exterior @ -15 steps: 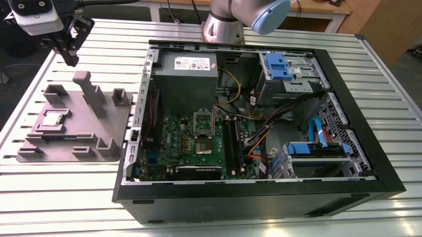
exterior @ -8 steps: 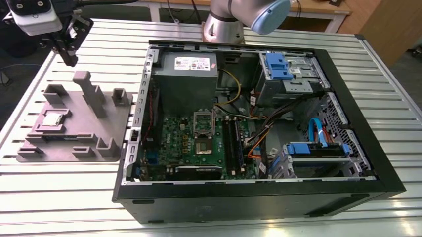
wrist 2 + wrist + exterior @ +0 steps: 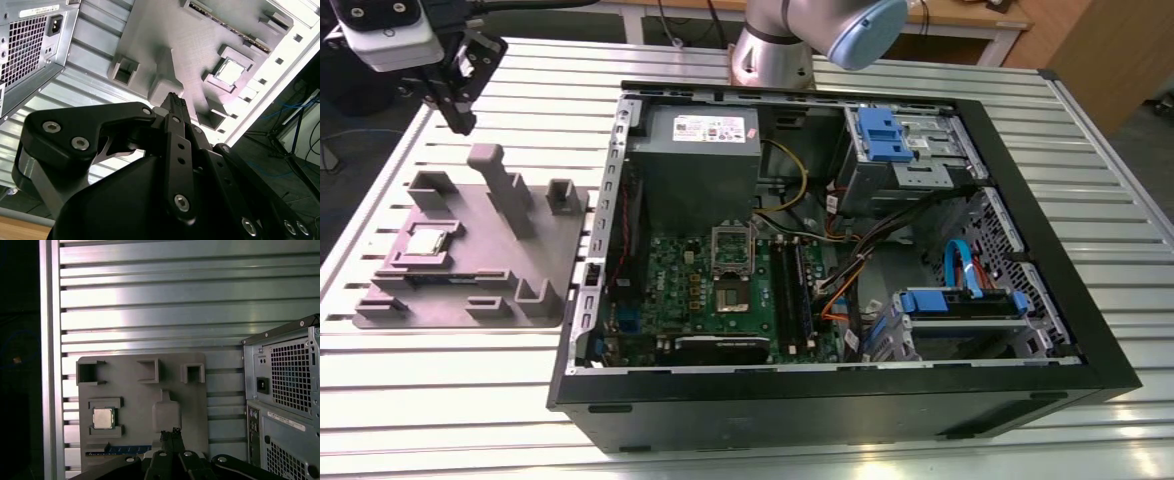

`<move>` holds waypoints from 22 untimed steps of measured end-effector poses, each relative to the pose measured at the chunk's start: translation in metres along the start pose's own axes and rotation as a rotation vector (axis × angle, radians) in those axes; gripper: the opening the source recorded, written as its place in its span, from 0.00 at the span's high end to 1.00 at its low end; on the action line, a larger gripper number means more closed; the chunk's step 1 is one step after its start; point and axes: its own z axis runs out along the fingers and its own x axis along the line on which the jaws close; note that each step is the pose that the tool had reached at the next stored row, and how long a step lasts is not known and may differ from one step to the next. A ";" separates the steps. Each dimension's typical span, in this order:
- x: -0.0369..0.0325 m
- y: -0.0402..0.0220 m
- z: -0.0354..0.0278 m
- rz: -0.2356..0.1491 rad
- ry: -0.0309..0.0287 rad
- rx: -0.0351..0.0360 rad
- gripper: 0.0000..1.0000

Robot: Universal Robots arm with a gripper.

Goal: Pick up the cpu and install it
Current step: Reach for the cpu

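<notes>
Off at nine o'clock from the open computer case (image 3: 854, 400) in the exterior view, the cpu (image 3: 427, 241) lies flat in a nest of the grey fixture plate (image 3: 480, 250). Raised blocks hem it in, seemingly so it cannot slide. Its metal lid faces up. Being square, it has no long axis, and its edges run parallel to the plate's. The gripper (image 3: 460, 122) hangs toward twelve o'clock of the plate, jaws pinched together and empty, well apart from the chip.

We see the cpu (image 3: 427, 241), a small square chip with a silvery top, lying flat in a raised-edged seat on the grey fixture (image 3: 470, 262).
</notes>
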 end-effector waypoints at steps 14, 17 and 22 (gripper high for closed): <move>0.0028 -0.0002 0.0003 0.000 0.0000 0.0000 0.90; 0.0038 -0.0002 0.0003 0.000 0.0000 0.0000 0.90; 0.0063 -0.0004 0.0005 0.000 -0.0001 0.0000 0.90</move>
